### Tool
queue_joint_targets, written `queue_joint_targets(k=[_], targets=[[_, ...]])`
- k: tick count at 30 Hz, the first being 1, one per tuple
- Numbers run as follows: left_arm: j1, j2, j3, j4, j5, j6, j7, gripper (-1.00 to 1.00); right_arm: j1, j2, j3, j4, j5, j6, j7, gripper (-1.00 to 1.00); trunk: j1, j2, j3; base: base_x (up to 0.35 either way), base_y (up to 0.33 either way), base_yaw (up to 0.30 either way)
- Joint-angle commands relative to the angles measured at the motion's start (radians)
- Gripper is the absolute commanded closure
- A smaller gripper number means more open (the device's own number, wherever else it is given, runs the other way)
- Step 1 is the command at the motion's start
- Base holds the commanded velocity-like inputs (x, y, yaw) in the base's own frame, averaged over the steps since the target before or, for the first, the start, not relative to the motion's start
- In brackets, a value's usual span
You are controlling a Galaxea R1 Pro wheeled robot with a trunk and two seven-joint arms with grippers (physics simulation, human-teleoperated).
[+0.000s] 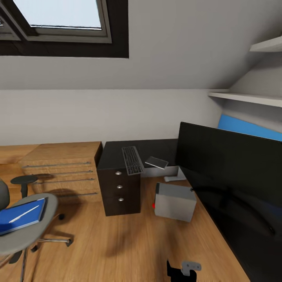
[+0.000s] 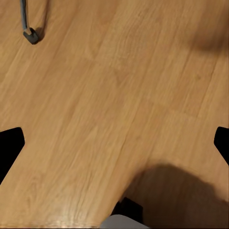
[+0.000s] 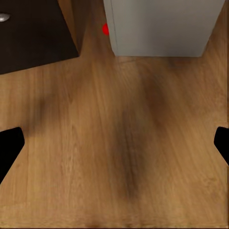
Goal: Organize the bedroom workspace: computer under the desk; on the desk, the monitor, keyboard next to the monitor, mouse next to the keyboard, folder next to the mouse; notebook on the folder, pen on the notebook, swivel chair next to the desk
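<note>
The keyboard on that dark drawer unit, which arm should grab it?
Probably the right: the right wrist view looks at the floor by the drawer unit bearing the keyboard and the computer; the left wrist view faces floor near a chair castor.

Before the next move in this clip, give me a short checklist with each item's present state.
1. Keyboard on the desk: not ok, it lies on the dark three-drawer unit.
2. Computer under the desk: cannot tell, it stands on the floor beside the drawer unit.
3. Folder off the swivel chair: not ok, the blue folder lies on the seat with the pen on top.
4. Left gripper free: ok, open over bare floor.
5. Right gripper free: ok, open, facing the computer.
</note>
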Motion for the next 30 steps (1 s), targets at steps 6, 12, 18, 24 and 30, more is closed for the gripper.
queue_joint_targets(k=[6, 12, 18, 24, 30], targets=[[-0.001, 0.0, -0.002, 0.001, 0.009, -0.003, 0.0, -1.0, -0.001, 0.0, -0.007, 0.002, 0.004, -0.004, 0.002, -1.0, -0.001, -0.001, -0.001, -0.337, 0.0, 0.0], [-0.001, 0.0, -0.001, 0.001, 0.009, -0.003, 0.001, -1.0, -0.001, 0.001, -0.007, 0.002, 0.048, -0.003, 0.0, -1.0, -0.001, -0.001, -0.001, -0.337, 0.0, 0.0], [-0.001, 0.001, 0.0, 0.001, 0.009, -0.008, 0.0, -1.0, -0.001, 0.002, -0.007, 0.002, 0.072, -0.003, -0.003, -1.0, -0.001, -0.001, -0.001, -0.336, 0.0, 0.0], [-0.001, 0.001, 0.001, 0.001, 0.01, -0.011, -0.001, -1.0, -0.001, 0.001, -0.007, 0.002, 0.076, -0.002, -0.004, -1.0, -0.001, -0.001, -0.001, -0.336, -0.003, 0.0], [-0.001, 0.001, 0.0, 0.001, 0.01, -0.006, -0.001, -1.0, -0.001, 0.001, -0.007, 0.002, 0.077, -0.002, -0.004, -1.0, -0.001, -0.001, -0.001, -0.336, -0.063, 0.0]])
